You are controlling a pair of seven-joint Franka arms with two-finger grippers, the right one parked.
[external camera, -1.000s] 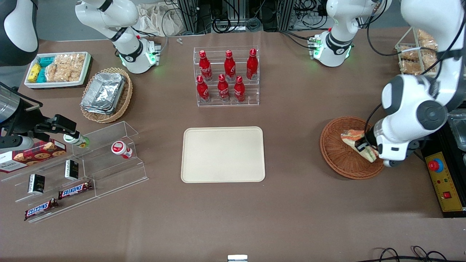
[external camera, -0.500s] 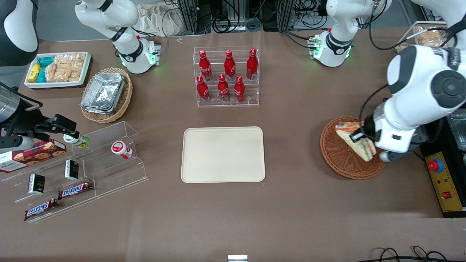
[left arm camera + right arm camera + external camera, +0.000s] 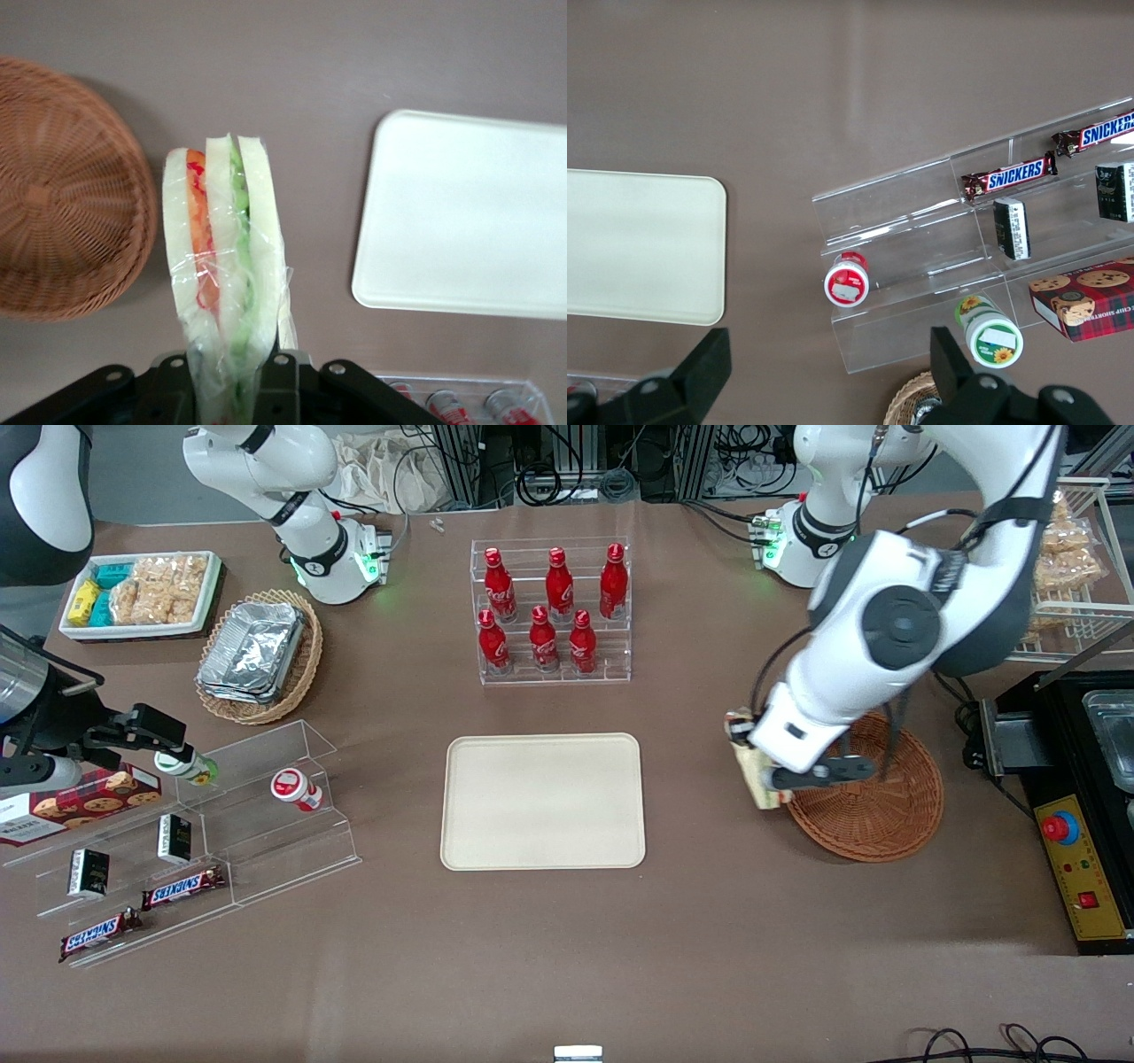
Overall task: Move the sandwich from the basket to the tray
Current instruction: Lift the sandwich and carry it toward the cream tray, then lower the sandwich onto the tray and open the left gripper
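My gripper (image 3: 760, 772) is shut on the sandwich (image 3: 755, 778), a plastic-wrapped wedge of pale bread with orange, green and white filling (image 3: 221, 266). It hangs above the table just off the rim of the reddish-brown wicker basket (image 3: 877, 815), between the basket and the cream tray (image 3: 542, 801). The fingers (image 3: 279, 390) pinch the wedge's narrow end. The basket (image 3: 62, 195) has nothing in it, and so has the tray (image 3: 469, 212). The arm covers part of the basket in the front view.
A clear rack of red bottles (image 3: 551, 613) stands farther from the front camera than the tray. A black box with a red button (image 3: 1076, 868) sits at the working arm's end of the table. A clear stepped stand with snacks (image 3: 195, 841) lies toward the parked arm's end.
My gripper has lifted the sandwich out of the basket and carried it sideways toward the tray, past the basket's rim. The basket is left bare.
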